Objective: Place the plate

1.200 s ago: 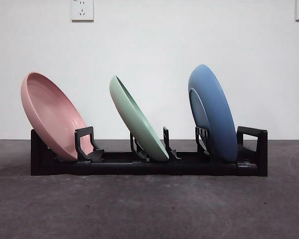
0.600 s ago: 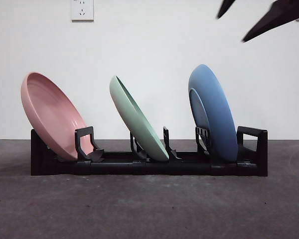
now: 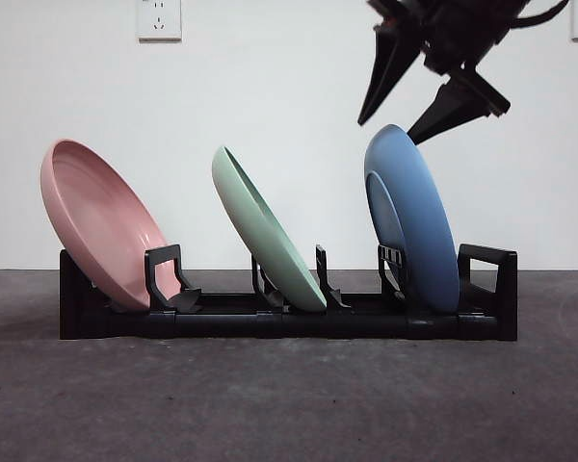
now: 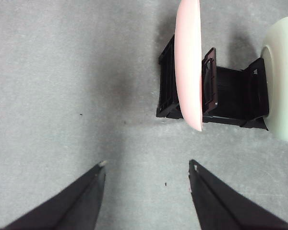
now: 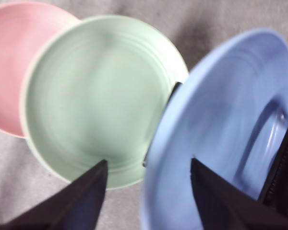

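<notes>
- Where the dark desk (image 3: 289, 404) runs nearest the front camera, its surface is bare ahead of the black rack (image 3: 289, 318).
- On that rack three plates stand tilted in separate slots: pink plate (image 3: 101, 221) at one end, green plate (image 3: 265, 231) in the middle, blue plate (image 3: 414, 217) at the other end.
- Right tool (image 3: 426, 114) hangs with jaws spread just above the blue plate's top rim, gripping nothing.
- Left tool (image 4: 146, 167), also spread and empty, hovers over bare desk near the pink plate's end of the rack.
- Behind stands a white wall (image 3: 289, 96).

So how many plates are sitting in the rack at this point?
3, all leaning in the black rack: the pink plate at one end, the green plate in the middle, the blue plate at the other end, under the open right tool.
</notes>
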### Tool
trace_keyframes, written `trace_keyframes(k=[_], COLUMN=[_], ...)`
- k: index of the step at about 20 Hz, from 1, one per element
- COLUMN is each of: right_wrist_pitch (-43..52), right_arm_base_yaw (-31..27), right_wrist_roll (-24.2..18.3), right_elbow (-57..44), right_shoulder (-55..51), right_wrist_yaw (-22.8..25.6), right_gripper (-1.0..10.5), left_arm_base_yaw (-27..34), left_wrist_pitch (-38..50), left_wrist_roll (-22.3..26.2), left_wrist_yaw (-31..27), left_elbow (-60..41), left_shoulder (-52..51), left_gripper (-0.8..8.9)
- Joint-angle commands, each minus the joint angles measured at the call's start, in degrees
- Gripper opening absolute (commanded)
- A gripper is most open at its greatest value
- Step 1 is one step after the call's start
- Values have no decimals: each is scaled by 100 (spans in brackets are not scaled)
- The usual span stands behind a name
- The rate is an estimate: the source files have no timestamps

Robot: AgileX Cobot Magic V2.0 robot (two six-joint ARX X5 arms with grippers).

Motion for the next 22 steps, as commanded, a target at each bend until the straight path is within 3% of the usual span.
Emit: trace_keyframes(k=[1, 2, 3, 6, 9, 13, 19, 22], right_wrist_pitch=[52, 57, 52, 15, 7, -664, -1237, -1598], right_arm_base_yaw=[55, 76, 83, 83, 79, 76, 122, 151], right_wrist_roll=[-79, -81, -81, -61, 44, 103, -164, -507], right_elbow=[129, 129, 129, 129, 142, 656, 1309, 1274], right_shoulder=[125, 125, 125, 125, 61, -175, -898, -1436], right_wrist_yaw=[9, 9, 4, -2, -315, -658, -1766, -1637], right_gripper=[122, 28, 7, 7, 7, 7, 8, 8], left_arm_base_yaw=[-4, -4, -4, -4, -4, -4, -4, -4], left_wrist_pitch=[42, 42, 44, 44, 42, 42, 42, 42], left_wrist_roll=[33, 33, 33, 35, 35, 35, 35, 35], left_wrist_yaw=[13, 11, 11, 11, 11, 13, 11, 11], left_elbow=[140, 140, 140, 140, 140, 140, 140, 140], left_shoulder=[42, 42, 42, 42, 42, 42, 42, 42], left_gripper=[280, 280, 280, 280, 280, 280, 280, 280])
